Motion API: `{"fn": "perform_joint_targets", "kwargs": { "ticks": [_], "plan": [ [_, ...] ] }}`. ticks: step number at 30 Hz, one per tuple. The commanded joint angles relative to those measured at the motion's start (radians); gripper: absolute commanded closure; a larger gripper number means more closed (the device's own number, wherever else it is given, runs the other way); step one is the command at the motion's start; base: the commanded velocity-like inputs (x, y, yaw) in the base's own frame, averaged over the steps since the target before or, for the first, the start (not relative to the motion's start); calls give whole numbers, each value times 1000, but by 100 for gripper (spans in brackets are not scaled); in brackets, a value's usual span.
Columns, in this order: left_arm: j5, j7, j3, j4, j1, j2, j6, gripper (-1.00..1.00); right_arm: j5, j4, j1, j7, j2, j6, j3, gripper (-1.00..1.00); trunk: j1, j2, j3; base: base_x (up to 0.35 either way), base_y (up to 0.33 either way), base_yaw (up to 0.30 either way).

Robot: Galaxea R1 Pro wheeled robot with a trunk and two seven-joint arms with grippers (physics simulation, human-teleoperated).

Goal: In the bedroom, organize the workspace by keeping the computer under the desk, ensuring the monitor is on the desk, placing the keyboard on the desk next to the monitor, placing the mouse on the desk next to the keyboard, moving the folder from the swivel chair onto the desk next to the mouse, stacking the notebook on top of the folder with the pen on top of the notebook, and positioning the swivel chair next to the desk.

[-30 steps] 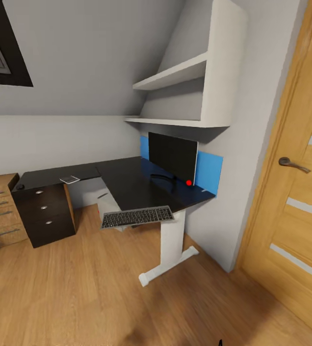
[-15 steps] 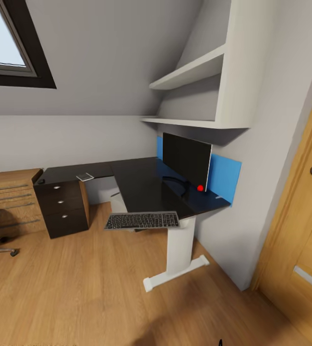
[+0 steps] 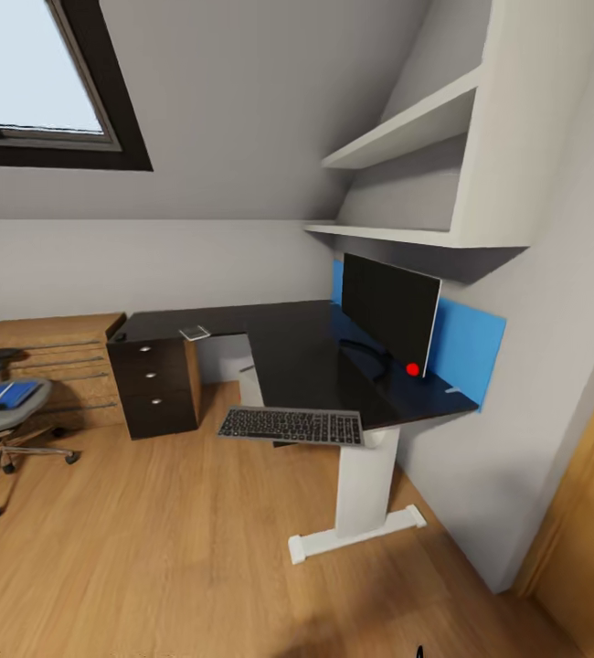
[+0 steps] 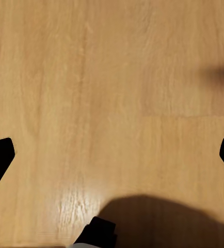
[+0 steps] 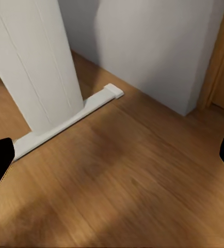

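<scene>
Large L-shaped desk with glossy black top and white legs standing in the corner of the attic bedroom beneath two white wall shelves; wide black flat monitor with a red dot at its lower corner standing upright on the desk top in front of a blue wall panel; slim grey keyboard with black keys sitting at the desk's front edge and overhanging it; small dark flat notebook with a pale edge lying on the far wing above the black drawer unit with silver knobs; flat bright blue folder lying on the seat of the grey swivel chair with chrome star base, well apart from the desk, beside a light-wood drawer chest; left gripper and right gripper each hanging over the light wood floor with fingertips spread wide and holding nothing, the right one near the white desk foot
</scene>
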Motion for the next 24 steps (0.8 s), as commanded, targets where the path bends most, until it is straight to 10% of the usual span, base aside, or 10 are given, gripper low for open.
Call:
{"fn": "perform_joint_targets", "kwargs": {
  "ticks": [1,24],
  "plan": [
    [10,4,-9,0,-1,0,-5,-100,-1,2,-1,-8,0,-2,9,-100,0,-1,-1,13,-20,287],
    [10,4,-10,0,-1,0,-4,-100,-2,3,-1,-5,-2,8,8,-100,0,-1,-1,-129,-3,208]
  ]
}}
